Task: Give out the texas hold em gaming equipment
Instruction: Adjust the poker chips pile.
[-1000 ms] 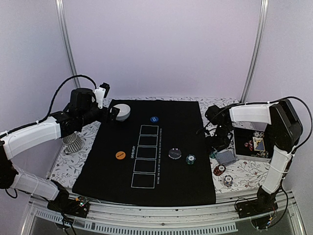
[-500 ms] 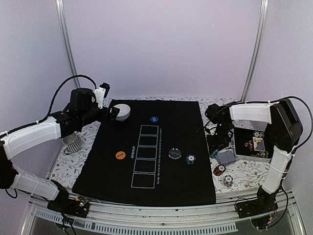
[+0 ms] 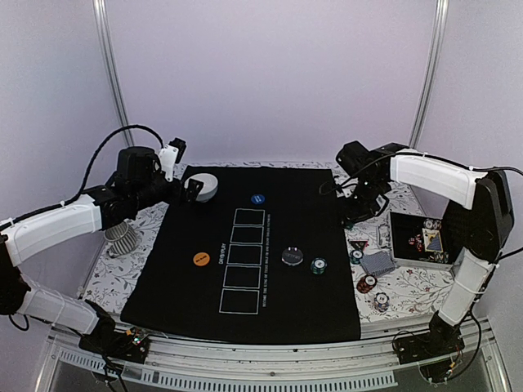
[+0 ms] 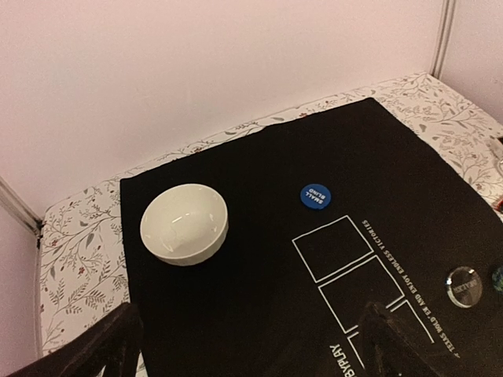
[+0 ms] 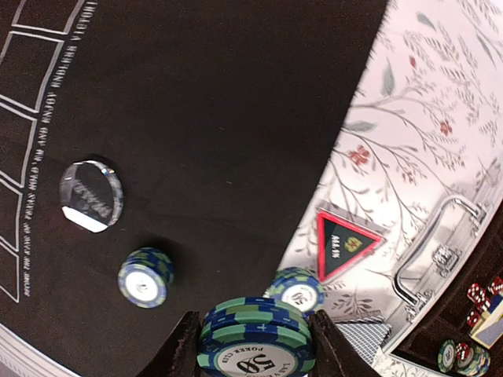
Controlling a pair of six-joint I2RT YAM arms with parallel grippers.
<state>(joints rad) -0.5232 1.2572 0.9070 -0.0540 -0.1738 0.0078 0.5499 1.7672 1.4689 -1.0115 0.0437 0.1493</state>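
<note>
My right gripper [image 5: 255, 345] is shut on a teal and blue poker chip stack [image 5: 258, 338] and holds it in the air over the mat's right edge [image 3: 353, 214]. Below it, one teal stack [image 5: 145, 276] stands on the black mat [image 3: 188, 286] and another [image 5: 297, 289] on the flowered cloth beside a black-red triangle [image 5: 344, 242]. Grey-blue cards [image 3: 378, 262] lie by the case. A clear round disc [image 5: 92, 196], a blue disc [image 3: 258, 198] and an orange disc [image 3: 202, 259] rest on the mat. My left gripper [image 4: 247, 338] hangs open near the bowl, holding nothing.
A white bowl [image 4: 184, 224] sits at the mat's far left corner. An open case [image 3: 421, 238] with chips and dice stands at the right edge. One reddish and one whitish-grey chip stack [image 3: 368, 282] [image 3: 382, 303] lie in front of it. A metal ribbed object [image 3: 120, 238] is left of the mat.
The right gripper closed on the teal chip stack by the case and rose with it, moving toward the far side. The left arm has not moved.
</note>
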